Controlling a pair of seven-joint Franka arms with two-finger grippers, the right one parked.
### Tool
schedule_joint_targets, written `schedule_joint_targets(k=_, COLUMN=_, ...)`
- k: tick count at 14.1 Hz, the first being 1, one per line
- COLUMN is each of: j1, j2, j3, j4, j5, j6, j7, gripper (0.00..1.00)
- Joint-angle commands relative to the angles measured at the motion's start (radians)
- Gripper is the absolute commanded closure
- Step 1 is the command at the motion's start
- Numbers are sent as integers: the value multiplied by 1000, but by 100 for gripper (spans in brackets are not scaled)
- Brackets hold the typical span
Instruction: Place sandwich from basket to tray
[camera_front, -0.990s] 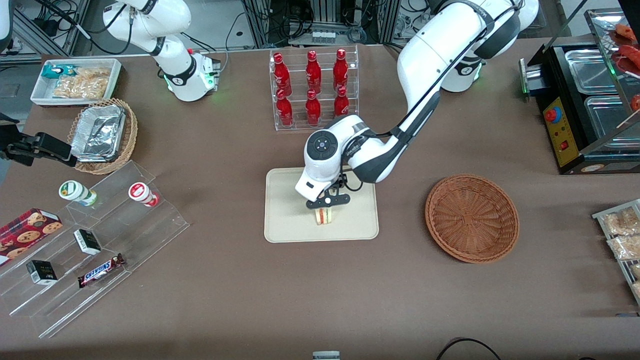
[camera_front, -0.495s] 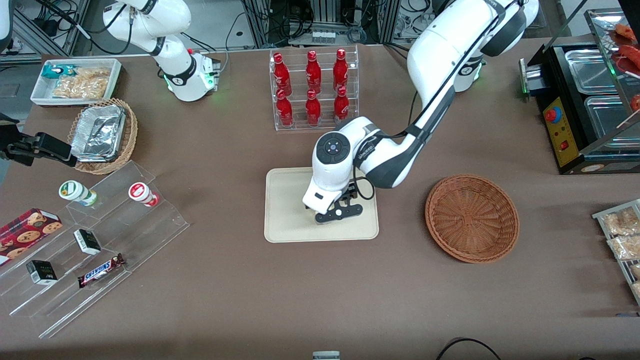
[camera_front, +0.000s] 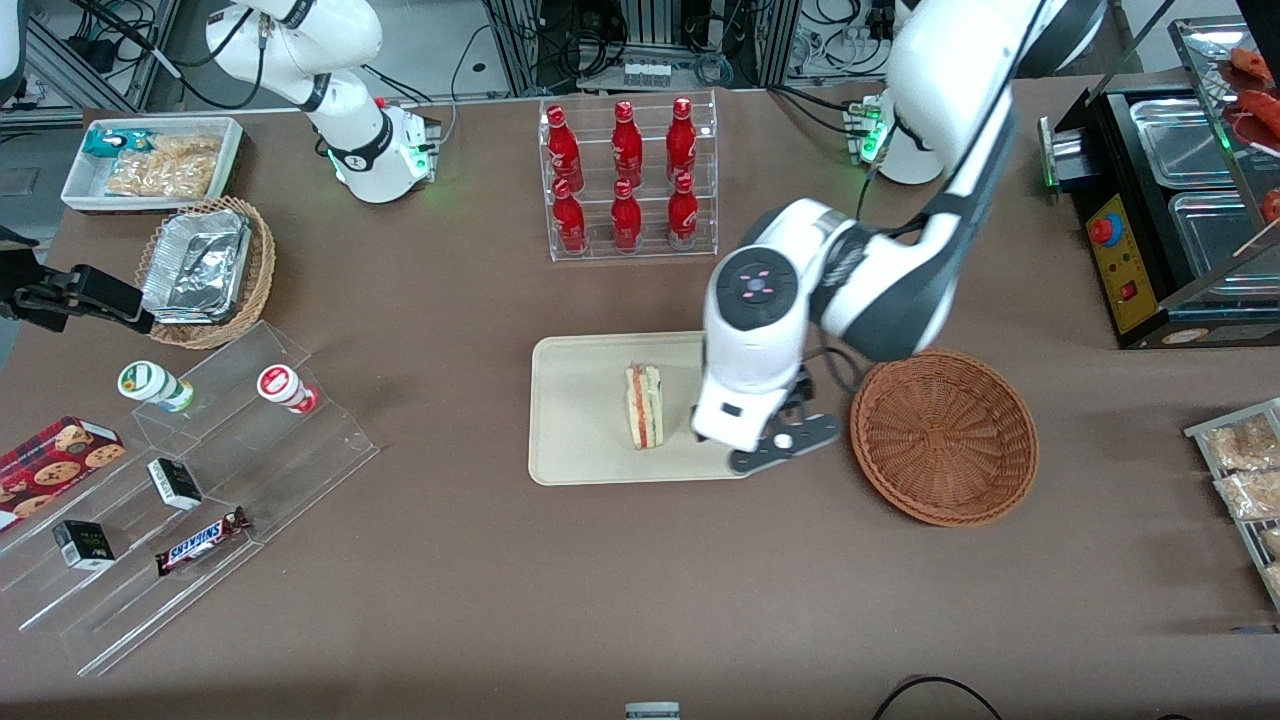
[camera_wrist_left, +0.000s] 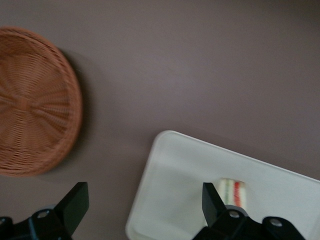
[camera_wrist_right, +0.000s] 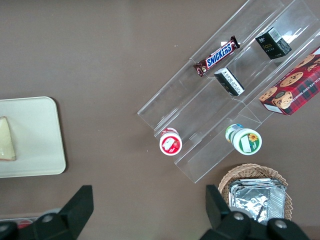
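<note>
The gripper (camera_front: 783, 447) is seen spread wide with nothing held, its fingers (camera_wrist_left: 75, 204) standing well apart in the wrist view, and it is raised above the tray's (camera_front: 580, 400) corner nearest the basket (camera_front: 943, 436). The sandwich (camera_front: 643, 405) is found on the tray, about the middle of it, stood on edge with its red and green filling stripe turned up and clear of the claw. It is judged light and soft: bread that would be crushed by a hard squeeze, and a clear wrap that is probably slippery, though the wrap itself is barely made out here. Were it to be taken up again, the two flat bread faces would be pinched gently, across the thin way, not along the filling edge. The basket is left with nothing in it, on the table toward the working arm's end. Compared with half a second ago, the claw has been lifted off the tray's middle and swung toward the basket, and the sandwich, then hidden beneath it, is now uncovered.
</note>
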Motion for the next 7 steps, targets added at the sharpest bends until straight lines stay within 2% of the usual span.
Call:
schedule_joint_targets(k=1, j1=131, j2=-191, j3=-7, j4=-176, j5=-63, j6=-24, j7=181, gripper=0)
schedule_joint_targets(k=3, j1=234, j2=-293, j3=-6, j4=-244, j5=-115, j6=-100, j7=367, gripper=0)
schedule_joint_targets(k=5, j1=318, j2=-348, j3=-6, j4=-252, j5=-117, j6=-210, j7=521, gripper=0)
schedule_joint_targets(k=7, j1=380, j2=-397, j3=-6, j4=-262, j5=-120, j6=-272, j7=596, gripper=0)
